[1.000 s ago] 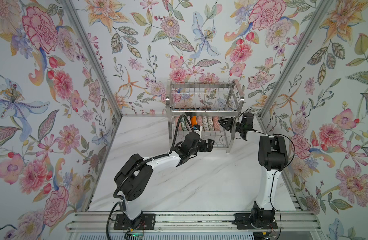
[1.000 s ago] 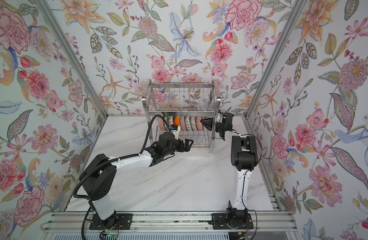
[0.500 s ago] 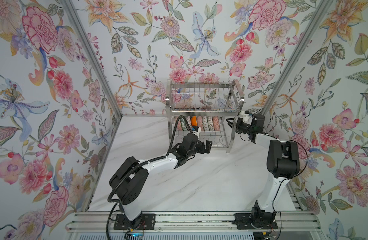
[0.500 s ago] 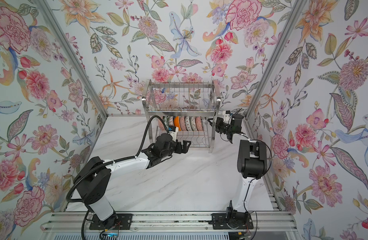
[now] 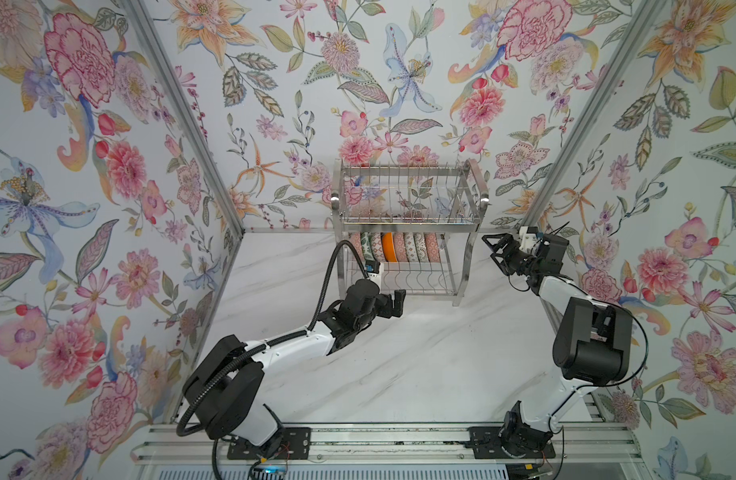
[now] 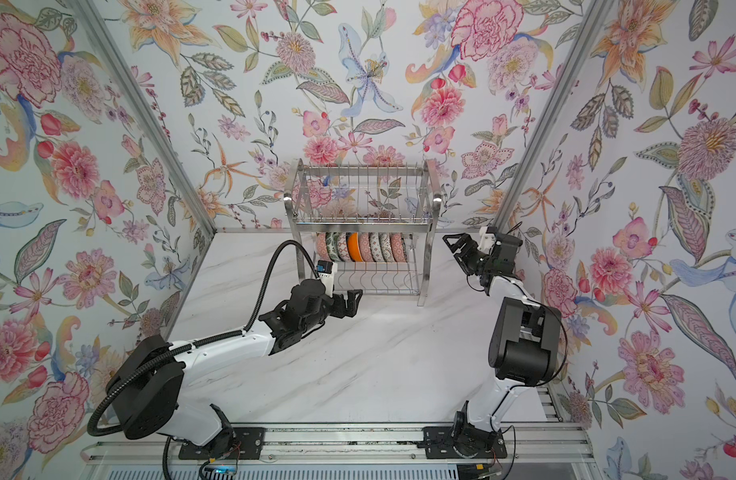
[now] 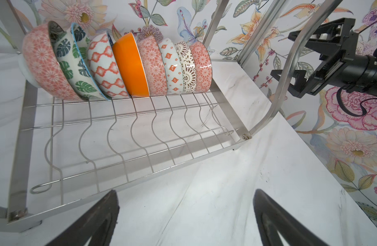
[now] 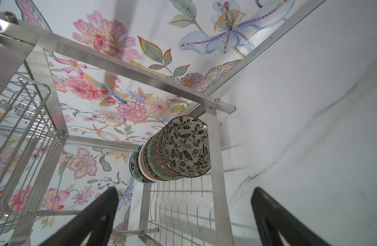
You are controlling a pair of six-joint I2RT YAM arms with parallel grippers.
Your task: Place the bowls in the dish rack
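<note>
The dish rack (image 5: 466, 266) (image 6: 425, 266) stands at the back of the marble table. Several patterned bowls (image 5: 395, 247) (image 6: 360, 247) stand on edge in a row along the back of its lower tier. The left wrist view shows the bowls (image 7: 130, 66) from their undersides, and the right wrist view shows the end bowl's (image 8: 183, 149) black leaf pattern. My left gripper (image 5: 399, 301) (image 6: 353, 301) (image 7: 184, 193) hangs open and empty just before the rack's front edge. My right gripper (image 5: 494, 250) (image 6: 457, 249) (image 8: 184, 191) is open and empty, clear of the rack's right side.
The rack's upper tier (image 5: 407, 216) holds nothing I can make out. Wavy wire dividers (image 7: 140, 132) fill the front half of the lower tier. Floral walls close in the left, back and right. A curved side frame (image 7: 289, 70) stands between the two grippers.
My right gripper has drawn back to the right, out of the rack's end, and its jaws have opened. The left gripper has pulled back slightly from the rack, still open.
</note>
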